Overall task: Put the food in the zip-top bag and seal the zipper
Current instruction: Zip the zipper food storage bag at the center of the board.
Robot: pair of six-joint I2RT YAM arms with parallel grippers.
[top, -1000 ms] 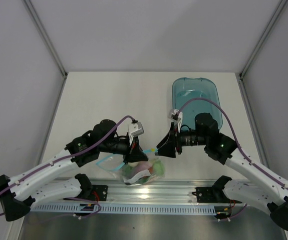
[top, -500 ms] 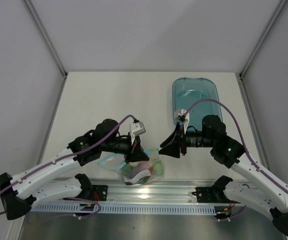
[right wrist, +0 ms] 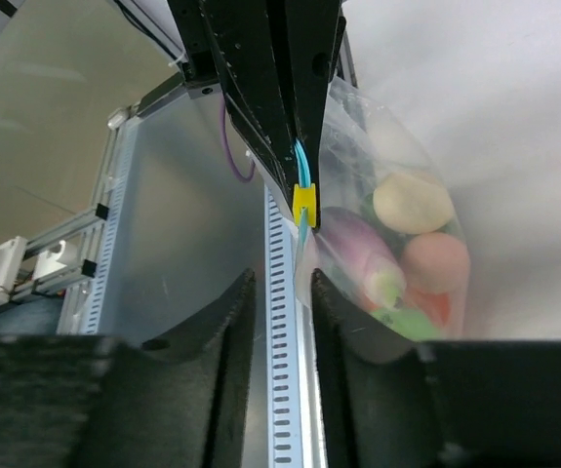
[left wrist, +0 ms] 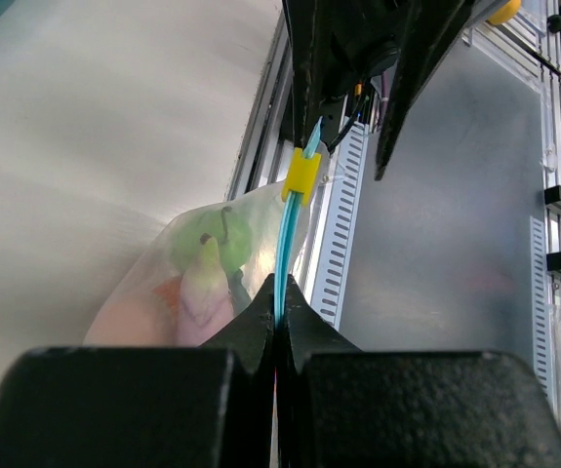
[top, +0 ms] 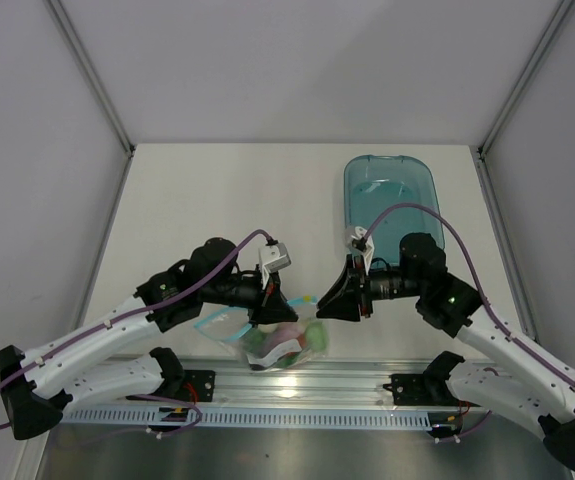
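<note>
My left gripper [top: 269, 303] is shut on the zipper [left wrist: 282, 255], a light blue strip, and holds the zip-top bag [top: 285, 340] hanging just above the table's near edge. The food lies inside the bag: a purple eggplant [right wrist: 356, 244], a pale round piece [right wrist: 413, 201], a pink piece [right wrist: 435, 258] and green pieces [left wrist: 206, 241]. A yellow slider [right wrist: 304, 203] sits on the strip, also seen in the left wrist view [left wrist: 300, 175]. My right gripper [right wrist: 280, 278] is open, its fingers [right wrist: 236, 317] just short of the slider and the strip's end. From above, my right gripper [top: 327, 300] is just right of the bag's mouth.
A translucent blue oval tray [top: 390, 188] stands at the back right of the table. The aluminium rail [top: 297, 385] with the arm bases runs along the near edge, directly under the hanging bag.
My right gripper drew back to the right, then edged left again toward the strip's end. My left gripper holds the bag almost still.
</note>
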